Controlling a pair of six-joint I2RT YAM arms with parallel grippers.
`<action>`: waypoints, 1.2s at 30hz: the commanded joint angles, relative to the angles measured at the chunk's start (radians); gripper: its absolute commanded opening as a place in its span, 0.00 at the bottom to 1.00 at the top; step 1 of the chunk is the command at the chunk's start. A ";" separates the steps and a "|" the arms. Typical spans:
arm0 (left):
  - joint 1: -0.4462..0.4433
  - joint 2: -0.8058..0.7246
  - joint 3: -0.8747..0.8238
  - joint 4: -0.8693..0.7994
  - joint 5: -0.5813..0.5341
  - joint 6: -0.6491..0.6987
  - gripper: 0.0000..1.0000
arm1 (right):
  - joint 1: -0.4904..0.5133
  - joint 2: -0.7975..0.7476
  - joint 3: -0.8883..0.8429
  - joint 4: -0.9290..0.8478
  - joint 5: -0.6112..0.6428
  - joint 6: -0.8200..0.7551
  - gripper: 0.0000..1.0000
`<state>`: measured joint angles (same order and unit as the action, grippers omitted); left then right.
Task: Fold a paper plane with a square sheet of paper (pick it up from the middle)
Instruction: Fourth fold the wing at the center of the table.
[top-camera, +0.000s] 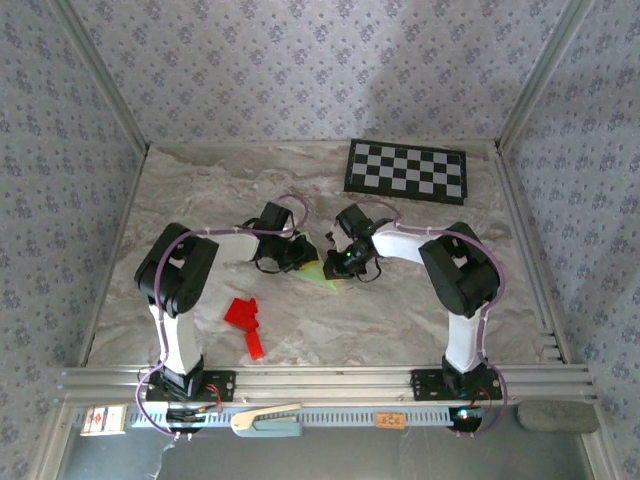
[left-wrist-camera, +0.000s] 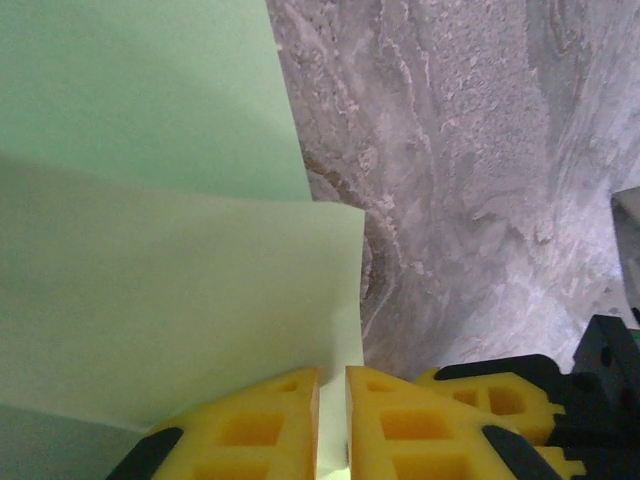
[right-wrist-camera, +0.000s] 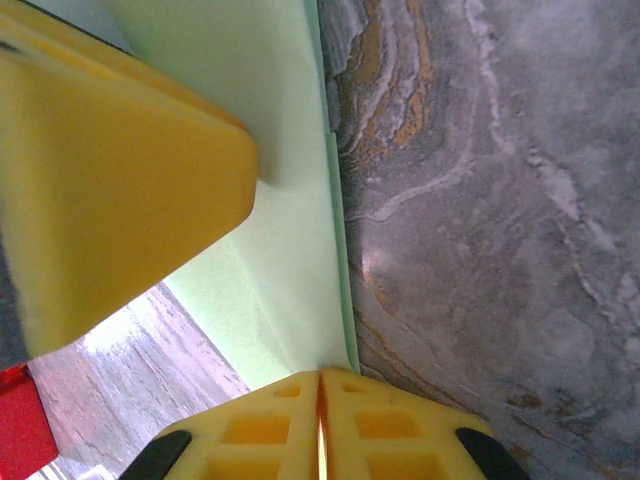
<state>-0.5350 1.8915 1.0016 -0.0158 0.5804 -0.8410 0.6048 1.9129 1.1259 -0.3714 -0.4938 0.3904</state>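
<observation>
- No text, number or brand can be read in any of the pictures.
- A small orange label (top-camera: 390, 420) is seen on the slotted strip (top-camera: 330, 413) below the arm bases; its print is too small to be made out.
- A white and red sticker (top-camera: 97, 420) is seen near that strip's left end; its marks are blurred.
</observation>
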 joint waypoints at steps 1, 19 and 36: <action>0.003 -0.019 0.024 -0.047 -0.025 0.060 0.15 | 0.002 0.053 -0.014 -0.136 0.083 -0.041 0.11; 0.102 0.063 0.062 -0.129 -0.086 0.135 0.12 | 0.003 0.095 -0.003 -0.225 0.211 -0.059 0.09; 0.252 0.120 0.095 -0.118 -0.098 0.167 0.11 | -0.010 0.108 0.003 -0.267 0.230 -0.044 0.09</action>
<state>-0.3363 1.9579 1.0878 -0.1200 0.5964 -0.7097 0.6125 1.9411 1.1858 -0.4648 -0.4583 0.3504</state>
